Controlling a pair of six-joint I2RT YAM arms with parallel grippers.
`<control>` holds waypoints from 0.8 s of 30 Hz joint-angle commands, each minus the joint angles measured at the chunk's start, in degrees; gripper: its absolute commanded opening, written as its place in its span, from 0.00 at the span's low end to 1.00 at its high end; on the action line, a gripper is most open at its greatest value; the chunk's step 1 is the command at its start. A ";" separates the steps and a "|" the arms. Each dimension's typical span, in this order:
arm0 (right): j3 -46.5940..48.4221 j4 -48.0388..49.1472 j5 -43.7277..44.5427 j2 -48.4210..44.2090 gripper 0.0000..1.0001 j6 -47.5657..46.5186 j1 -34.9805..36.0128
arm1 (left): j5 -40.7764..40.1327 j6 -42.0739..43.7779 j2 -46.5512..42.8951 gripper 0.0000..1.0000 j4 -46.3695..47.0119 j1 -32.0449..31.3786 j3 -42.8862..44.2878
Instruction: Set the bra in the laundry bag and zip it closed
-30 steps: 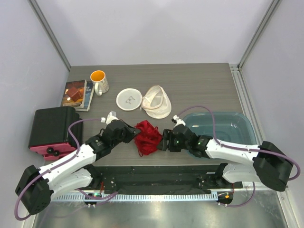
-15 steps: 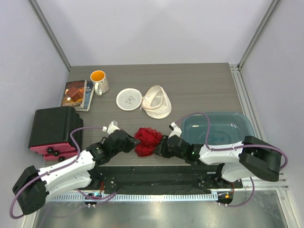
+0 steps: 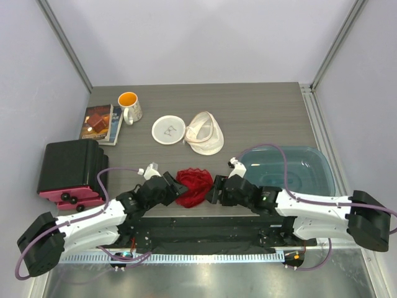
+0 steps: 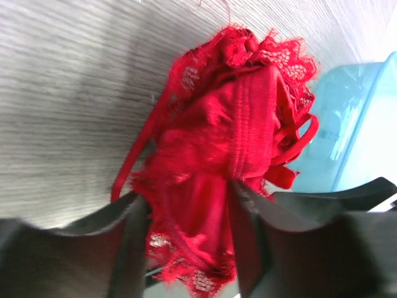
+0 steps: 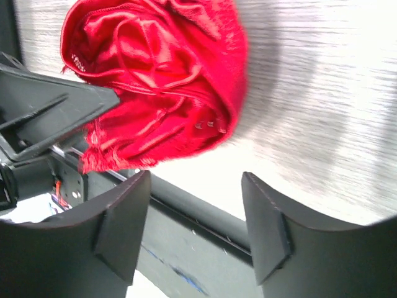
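The red lace bra (image 3: 192, 185) lies bunched on the table close to its near edge. My left gripper (image 3: 177, 191) is at its left side, open, and a fold of the bra (image 4: 236, 124) sits loosely between the spread fingers (image 4: 124, 248). To the bra's right, my right gripper (image 3: 214, 189) is open with nothing between its fingers (image 5: 121, 230); the bra (image 5: 155, 81) is just beyond them. The laundry bag (image 3: 206, 131) lies open farther back, its flat round face (image 3: 169, 130) beside the mesh dome.
A teal tub (image 3: 291, 171) stands at the right, by the right arm. A black and red box (image 3: 68, 167) sits at the left. A white mug (image 3: 130, 105) and books (image 3: 99, 122) are at the back left.
The left gripper drew back toward the near edge, while the bra stayed about where it was. The left gripper, shut on the bra before, has opened. The right gripper narrowed, then opened again.
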 commanded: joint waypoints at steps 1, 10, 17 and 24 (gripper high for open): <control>3.62 -11.73 2.49 -5.99 0.71 -3.45 0.22 | -0.02 5.86 -6.34 0.69 -3.21 -0.68 2.40; 7.49 -5.86 -10.30 -0.56 0.89 -19.60 -12.14 | -5.12 11.41 -21.57 0.98 -20.91 -0.41 6.53; 11.09 0.83 -26.04 7.61 0.89 -26.65 -18.41 | -1.96 15.44 -16.40 0.99 -19.77 3.01 6.96; 12.24 4.17 -28.79 13.15 0.89 -25.07 -18.41 | 16.83 23.44 -6.91 0.97 -9.68 20.03 6.26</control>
